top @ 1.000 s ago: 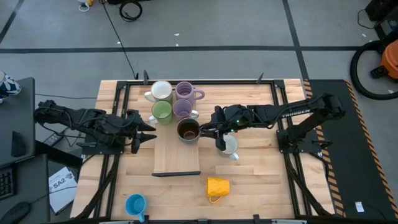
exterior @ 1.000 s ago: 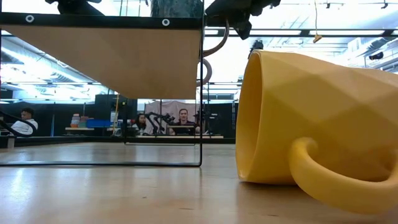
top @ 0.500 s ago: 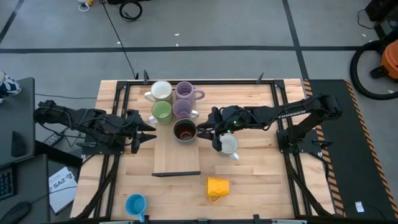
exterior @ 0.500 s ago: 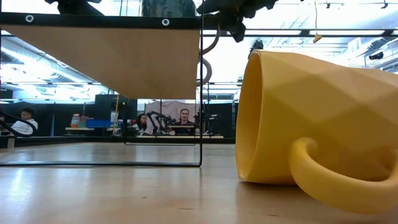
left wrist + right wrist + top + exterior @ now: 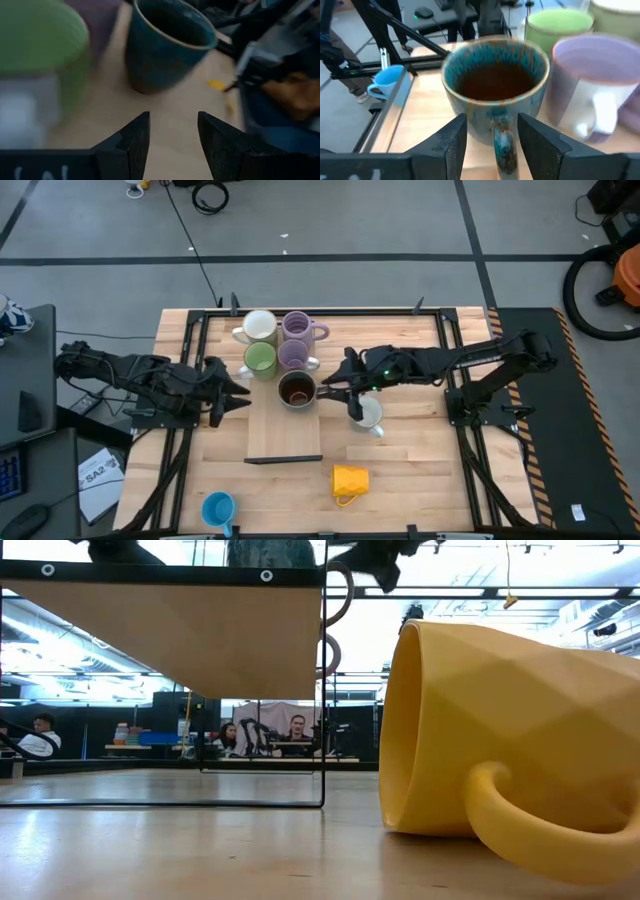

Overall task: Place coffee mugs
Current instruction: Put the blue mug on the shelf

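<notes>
Five coffee mugs stand upright on their bases on a raised wooden platform: white, lavender, green, lavender and dark brown. My right gripper is open at the dark mug's right side. Its fingers stand on either side of the mug's handle with gaps showing. My left gripper waits open left of the platform with nothing between its fingers. On the table a white mug stands, a yellow mug lies on its side, and a blue mug stands.
The platform rests on a thin black frame above the tabletop. The yellow mug fills the right of the low view. Black rails run along both table sides. Bare wood lies between the platform's near edge and the yellow mug.
My right gripper has opened off the dark mug's handle and stays beside it. The dark mug stands upright on the platform slightly left of where it was.
</notes>
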{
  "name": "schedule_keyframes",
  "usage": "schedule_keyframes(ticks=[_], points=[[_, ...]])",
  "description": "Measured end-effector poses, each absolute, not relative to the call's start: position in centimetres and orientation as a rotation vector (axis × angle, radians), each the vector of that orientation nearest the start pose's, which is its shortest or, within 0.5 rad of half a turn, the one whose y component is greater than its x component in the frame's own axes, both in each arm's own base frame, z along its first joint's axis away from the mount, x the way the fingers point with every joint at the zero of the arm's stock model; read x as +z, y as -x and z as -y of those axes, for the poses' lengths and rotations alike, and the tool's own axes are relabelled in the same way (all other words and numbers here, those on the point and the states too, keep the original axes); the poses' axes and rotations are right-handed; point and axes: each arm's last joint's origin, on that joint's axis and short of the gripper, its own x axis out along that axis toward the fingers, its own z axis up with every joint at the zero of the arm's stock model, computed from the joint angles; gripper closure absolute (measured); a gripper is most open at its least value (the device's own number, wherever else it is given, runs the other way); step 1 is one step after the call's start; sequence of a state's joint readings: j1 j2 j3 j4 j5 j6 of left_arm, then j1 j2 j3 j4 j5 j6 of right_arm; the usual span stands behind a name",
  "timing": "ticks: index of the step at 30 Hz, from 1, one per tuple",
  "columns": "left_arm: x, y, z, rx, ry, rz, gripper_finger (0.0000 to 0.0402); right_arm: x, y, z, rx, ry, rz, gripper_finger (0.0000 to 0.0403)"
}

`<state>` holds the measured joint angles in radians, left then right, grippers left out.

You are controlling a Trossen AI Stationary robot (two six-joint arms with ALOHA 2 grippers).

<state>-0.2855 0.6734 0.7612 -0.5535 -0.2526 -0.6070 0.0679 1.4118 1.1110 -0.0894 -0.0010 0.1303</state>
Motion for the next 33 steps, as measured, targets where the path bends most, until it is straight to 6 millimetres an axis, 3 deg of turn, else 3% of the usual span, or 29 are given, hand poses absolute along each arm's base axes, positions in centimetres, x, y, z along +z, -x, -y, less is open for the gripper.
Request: schedule_keyframes(ticks=[7,11,16,22,33], points=[[30.0,-13.0,3.9,0.001,0.933,-0.635,0.0230,33.6,-28.6,-1.6,0.039,-0.044,-0.395,0.0222],[29.3,-12.2,4.7,0.032,1.182,-0.816,0.0230,34.8,-26.6,-1.1,0.028,-0.017,-0.402,0.0222],[28.8,-11.6,6.2,0.102,1.365,-0.963,0.0230,35.8,-24.6,-0.4,0.009,0.018,-0.408,0.0222],[27.2,-12.2,9.7,0.199,1.393,-1.168,0.0230,36.2,-23.5,0.4,-0.014,0.046,-0.416,0.0222],[23.8,-12.3,17.0,0.224,1.329,-1.471,0.0230,36.0,-23.6,0.9,-0.034,0.043,-0.423,0.0222]])
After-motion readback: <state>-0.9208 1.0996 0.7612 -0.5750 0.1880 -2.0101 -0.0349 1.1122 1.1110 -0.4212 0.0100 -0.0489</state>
